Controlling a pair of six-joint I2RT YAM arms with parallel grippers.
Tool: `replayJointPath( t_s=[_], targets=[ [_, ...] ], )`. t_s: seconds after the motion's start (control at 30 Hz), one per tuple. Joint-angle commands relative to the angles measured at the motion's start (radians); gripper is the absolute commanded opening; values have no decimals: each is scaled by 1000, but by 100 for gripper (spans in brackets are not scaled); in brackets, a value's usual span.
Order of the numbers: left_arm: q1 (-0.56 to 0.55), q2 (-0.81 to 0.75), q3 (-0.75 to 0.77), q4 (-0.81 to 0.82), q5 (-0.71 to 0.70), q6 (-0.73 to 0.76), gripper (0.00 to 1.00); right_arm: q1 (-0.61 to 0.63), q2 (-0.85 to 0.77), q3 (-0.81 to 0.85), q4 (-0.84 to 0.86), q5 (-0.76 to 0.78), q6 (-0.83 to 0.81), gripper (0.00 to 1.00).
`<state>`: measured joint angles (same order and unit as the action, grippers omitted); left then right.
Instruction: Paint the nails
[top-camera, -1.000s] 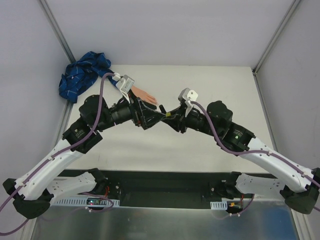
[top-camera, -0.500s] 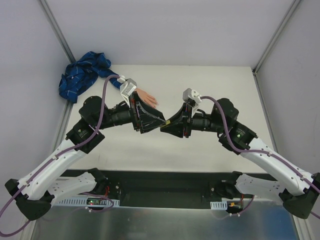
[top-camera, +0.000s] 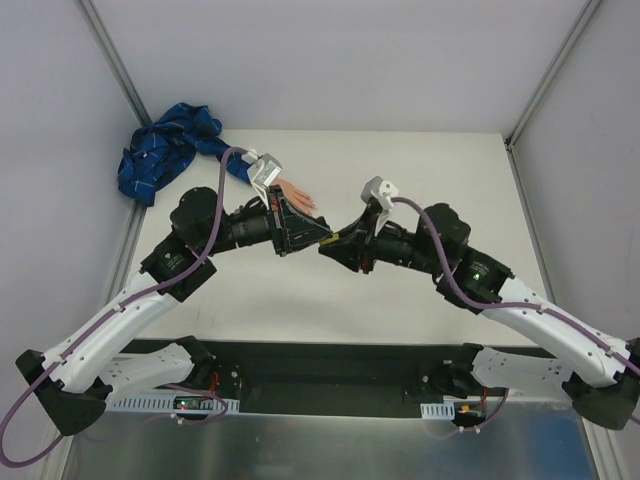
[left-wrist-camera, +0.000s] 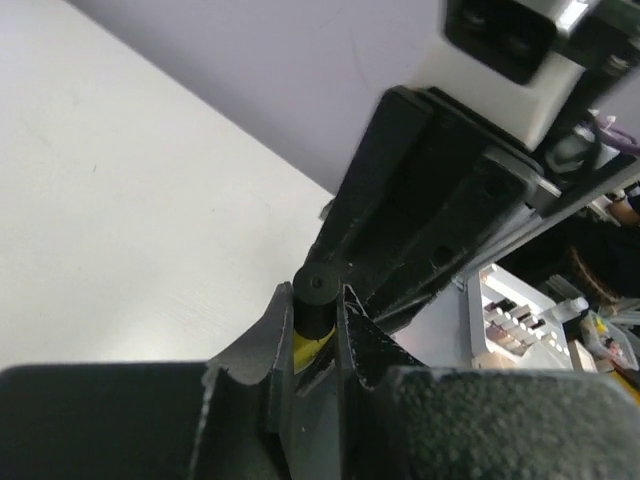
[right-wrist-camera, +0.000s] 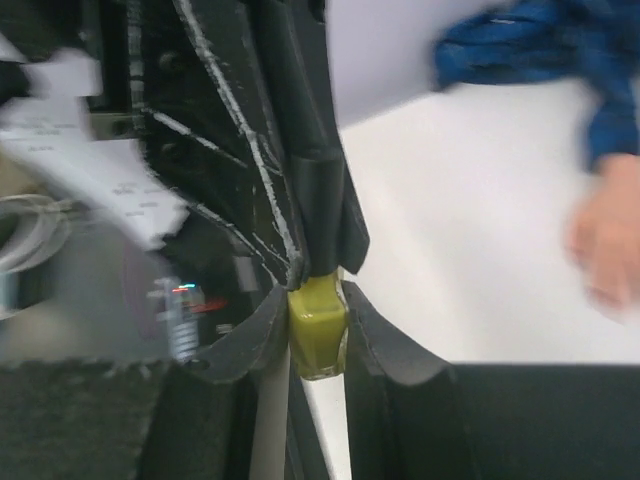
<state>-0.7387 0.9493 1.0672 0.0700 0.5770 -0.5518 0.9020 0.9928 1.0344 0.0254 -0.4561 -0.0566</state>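
Top external view sets the white matte table (top-camera: 450, 180) under both arms, which angle inward until the left gripper (top-camera: 312, 233) and right gripper (top-camera: 335, 247) meet tip to tip near the middle. Crumpled in the far left corner is the blue plaid sleeve (top-camera: 165, 150), soft cloth in loose folds. From it the flesh-coloured mannequin hand (top-camera: 293, 193) lies flat, its long axis running from the sleeve toward the table's centre. It sits just beyond the left gripper, partly hidden by that wrist, so the left arm is plainly the nearer; the right gripper would have to travel away from its base and leftward to reach it. The left wrist view shows the left fingers pressed together on the bottle's black cap, a smooth dark cylinder with a round end and a yellow strip below it. The right wrist view shows the right fingers clamped on the yellowish bottle (right-wrist-camera: 317, 325), glossy and blocky, with the hand a blur off to the right. The pair probably means to part cap from bottle. The nails (top-camera: 312, 203), tiny pinkish-red tips, point toward the centre, too small to tell painted from bare
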Motion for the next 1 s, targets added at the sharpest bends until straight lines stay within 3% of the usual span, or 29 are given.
replayJointPath(
  t_s=[0.0,0.03,0.1,0.17,0.33,0.43,0.47,0.5,0.6,0.77,0.9,0.97],
  targets=[
    [-7,-1,17,-9,-224,-25,0,291,55,119,-174,833,-279,0],
    [-17,2,19,-12,-268,-20,0,345,84,154,-174,1190,-310,0],
    [-66,11,33,-33,-422,-10,0,443,154,159,-98,1400,-427,0],
    [-94,31,59,-65,-509,1,0,468,168,150,-30,1443,-457,0],
    [-105,49,85,-111,-536,-17,0,460,132,113,-4,1103,-473,0],
    [-102,36,80,-113,-488,-11,25,427,77,76,-14,896,-430,0],
    [-102,28,77,-113,-468,-7,43,393,64,73,-21,836,-414,0],
    [-102,22,74,-113,-454,-2,52,374,53,69,-50,730,-395,0],
    [-80,-10,57,-105,-390,3,74,276,14,49,-99,486,-325,0],
    [-22,-56,-6,-12,-205,-28,78,92,-74,0,-93,177,-203,0],
    [4,-63,-59,184,-60,-88,77,-27,-80,12,-78,-149,-118,0],
    [5,-49,-76,247,-2,-102,75,-60,-80,24,-76,-193,-101,1]
  ],
)
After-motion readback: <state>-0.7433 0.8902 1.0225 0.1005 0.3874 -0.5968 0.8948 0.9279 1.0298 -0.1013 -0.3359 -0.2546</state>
